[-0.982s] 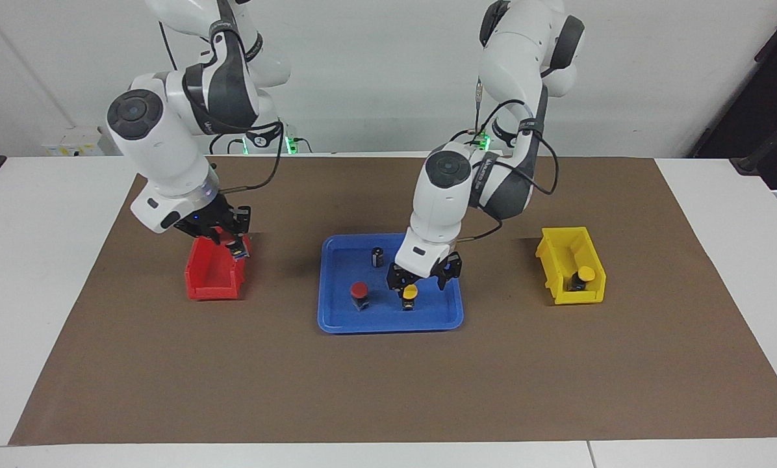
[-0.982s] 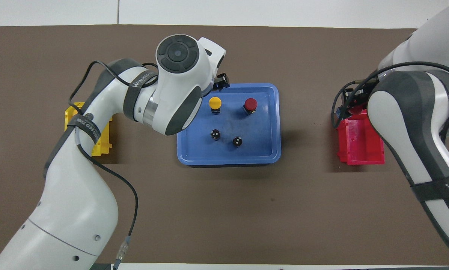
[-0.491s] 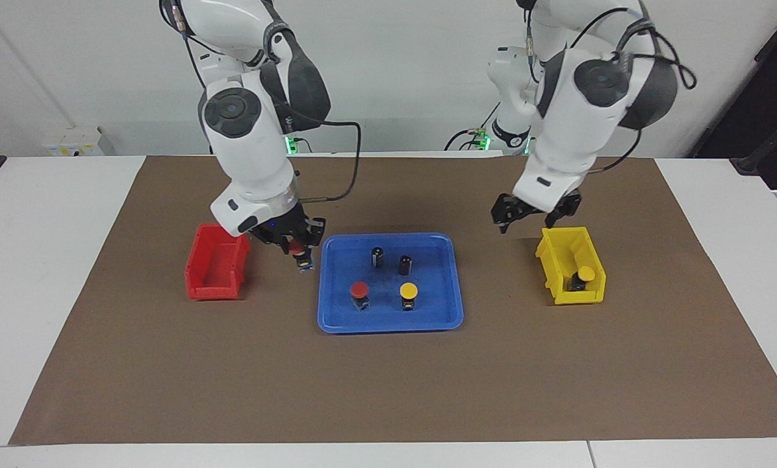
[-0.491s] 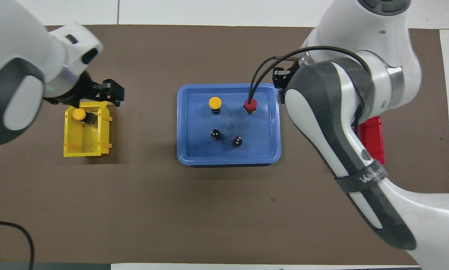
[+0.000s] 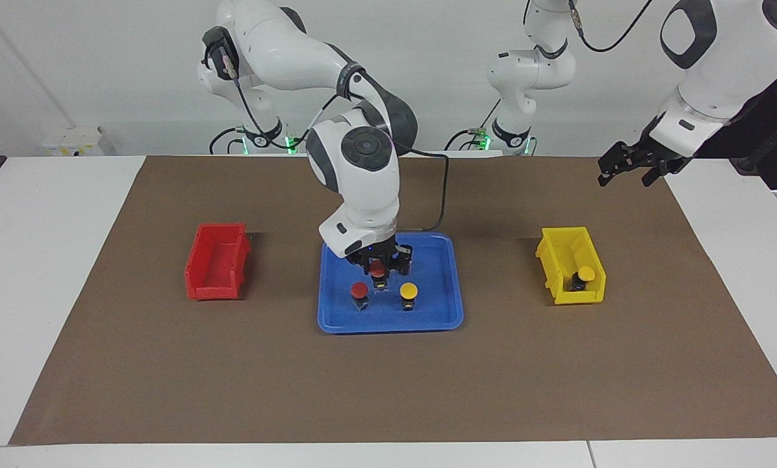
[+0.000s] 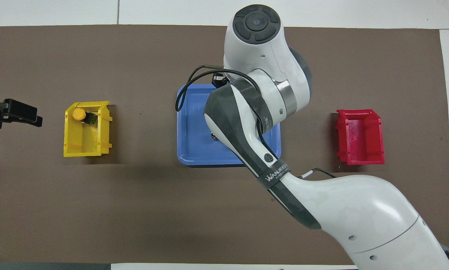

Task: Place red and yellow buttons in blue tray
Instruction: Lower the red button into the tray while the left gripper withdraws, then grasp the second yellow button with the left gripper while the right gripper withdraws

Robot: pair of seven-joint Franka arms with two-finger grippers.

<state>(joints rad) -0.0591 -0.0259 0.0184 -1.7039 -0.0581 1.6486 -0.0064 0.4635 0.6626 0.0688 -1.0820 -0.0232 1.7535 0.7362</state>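
Swung across from the red bin (image 5: 217, 261) since half a sec ago, the right gripper (image 5: 379, 265) now hangs over the blue tray (image 5: 440, 309), a red button (image 5: 378, 272) pinched in its shut fingers. Left gripper (image 5: 635, 169) has meanwhile pulled away from the yellow bin (image 5: 560, 260) & sits high over the mat's (image 5: 388, 383) edge at the left arm's end of the table, fingers spread, nothing in them.

Red bin lies toward the right arm's end, yellow bin toward the left arm's, w/ the tray between them. One yellow button (image 5: 580, 277) rests inside the yellow bin, at the end farther from the robots. In the tray, a 2nd red button (image 5: 359, 294) & a 2nd yellow button (image 5: 408, 294) stand upright side by side in the half farther from the robots. Held red button hangs just beside them, on their robot side; whether it touches the tray floor can't be told.

Right arm reaches in from its base, elbow high, wrist pointing straight down; in the overhead view its forearm blocks most of the tray interior. Left arm is stretched outward, its gripper angled down toward the table.
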